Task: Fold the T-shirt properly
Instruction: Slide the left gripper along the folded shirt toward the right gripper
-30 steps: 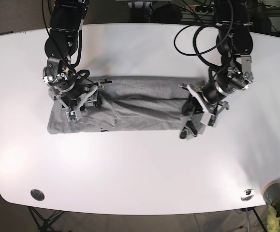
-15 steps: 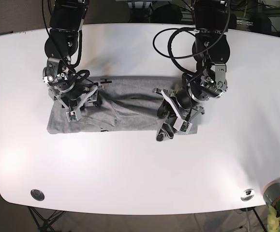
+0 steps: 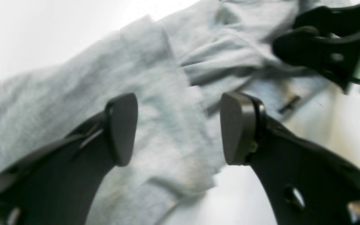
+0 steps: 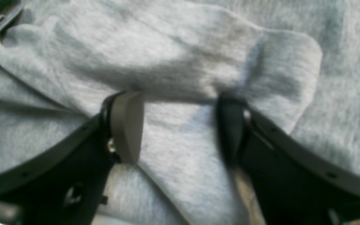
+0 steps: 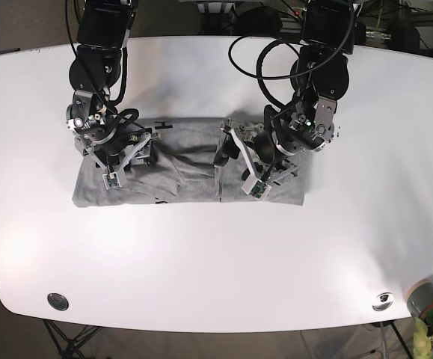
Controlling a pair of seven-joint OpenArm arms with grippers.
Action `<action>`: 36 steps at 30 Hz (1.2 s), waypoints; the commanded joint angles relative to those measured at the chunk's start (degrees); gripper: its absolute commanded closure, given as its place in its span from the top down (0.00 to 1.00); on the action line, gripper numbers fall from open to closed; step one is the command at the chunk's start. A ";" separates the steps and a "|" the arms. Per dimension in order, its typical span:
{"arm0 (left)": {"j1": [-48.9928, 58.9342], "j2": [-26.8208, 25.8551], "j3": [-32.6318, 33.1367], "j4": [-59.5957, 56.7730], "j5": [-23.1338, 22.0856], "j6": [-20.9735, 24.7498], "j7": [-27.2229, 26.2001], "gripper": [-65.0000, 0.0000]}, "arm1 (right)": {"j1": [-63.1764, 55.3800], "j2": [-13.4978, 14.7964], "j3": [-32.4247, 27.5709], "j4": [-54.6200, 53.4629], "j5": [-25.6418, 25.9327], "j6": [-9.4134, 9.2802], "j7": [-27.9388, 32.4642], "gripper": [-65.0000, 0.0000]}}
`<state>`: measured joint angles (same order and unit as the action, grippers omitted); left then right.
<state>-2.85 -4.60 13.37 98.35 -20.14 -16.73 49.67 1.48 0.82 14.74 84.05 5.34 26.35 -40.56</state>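
Note:
The heather-grey T-shirt (image 5: 194, 176) lies as a wide creased band across the white table (image 5: 216, 262), with its small black neck mark (image 5: 164, 124) at the far edge. My left gripper (image 5: 222, 169) is open over the shirt's middle. In the left wrist view (image 3: 178, 129) its jaws straddle a raised fold of the T-shirt (image 3: 155, 78). My right gripper (image 5: 131, 162) is open on the shirt's left part. In the right wrist view (image 4: 178, 128) its pads rest on the T-shirt (image 4: 173, 56) with a bunched fold just beyond them. Another small black mark shows at the near edge.
The other gripper (image 3: 330, 56) shows at the top right of the left wrist view. Two round metal fittings (image 5: 57, 301) (image 5: 383, 301) sit near the table's front edge. A grey pot with a plant (image 5: 425, 299) stands past the front right corner.
My left gripper has swept left from the shirt's right end to its middle. The right gripper and the shirt's left part have not moved.

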 commanded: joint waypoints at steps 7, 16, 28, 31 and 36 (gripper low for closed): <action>-1.15 -0.72 -7.87 6.67 -0.65 0.25 -2.15 0.61 | 0.77 0.37 0.07 3.99 1.56 -0.28 -0.10 0.57; -0.80 -2.56 -20.97 2.80 -1.62 -0.28 -2.15 0.61 | 4.37 2.48 5.35 13.40 14.48 -0.55 -10.65 0.58; 0.08 -3.97 -28.35 -5.38 -5.40 -13.55 -2.15 0.16 | 12.02 13.64 22.75 -3.48 34.00 -0.28 -18.13 0.79; 0.08 -3.97 -28.44 -7.40 -5.22 -15.49 -2.15 0.03 | 12.72 17.42 24.42 -11.57 37.34 -0.19 -17.42 0.76; 0.08 -3.97 -28.44 -10.13 -5.13 -15.84 -2.15 0.01 | 13.34 21.11 23.72 -21.24 39.71 -0.19 -15.58 0.75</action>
<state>-1.85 -8.08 -14.96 88.03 -24.45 -32.21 48.56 13.30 20.47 38.94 64.64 42.46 25.47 -57.58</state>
